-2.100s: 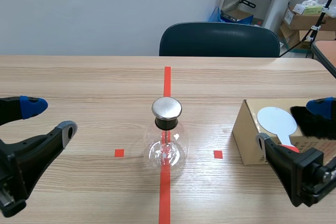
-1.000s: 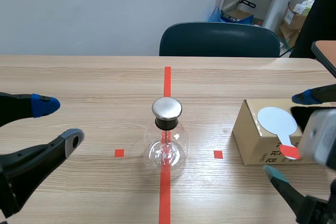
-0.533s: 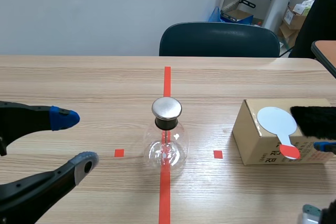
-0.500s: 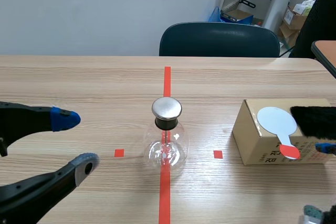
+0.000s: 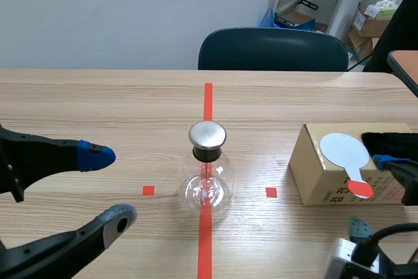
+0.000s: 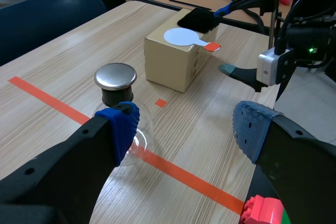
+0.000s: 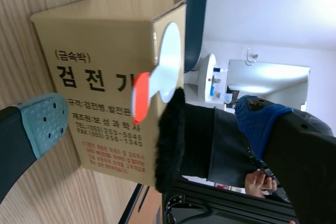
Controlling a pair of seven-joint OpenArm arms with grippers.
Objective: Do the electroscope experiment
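Observation:
The electroscope, a round glass flask [image 5: 206, 184] with a metal cap [image 5: 208, 134], stands on the red centre line. To its right is a cardboard box [image 5: 312, 174]. On the box lie a white disc paddle [image 5: 345, 149] with a red handle and a patch of black fur [image 5: 392, 145]. My left gripper [image 5: 108, 187] is open, left of the flask; the left wrist view has the cap [image 6: 115, 76] just ahead of its blue pad [image 6: 123, 127]. My right gripper [image 5: 372, 194] is open, turned sideways at the box's near end. The right wrist view shows paddle [image 7: 170, 61] and fur [image 7: 173, 140] ahead of it.
The wooden table [image 5: 130, 96] carries red tape marks. A dark chair [image 5: 273, 49] stands at its far edge, with boxes and gear behind it at the right. In the left wrist view the box [image 6: 173, 64] sits beyond the flask, the right arm beside it.
My left gripper has moved right, toward the flask. The right gripper has dropped low and turned sideways by the box's near end. Flask, box, paddle and fur have stayed put.

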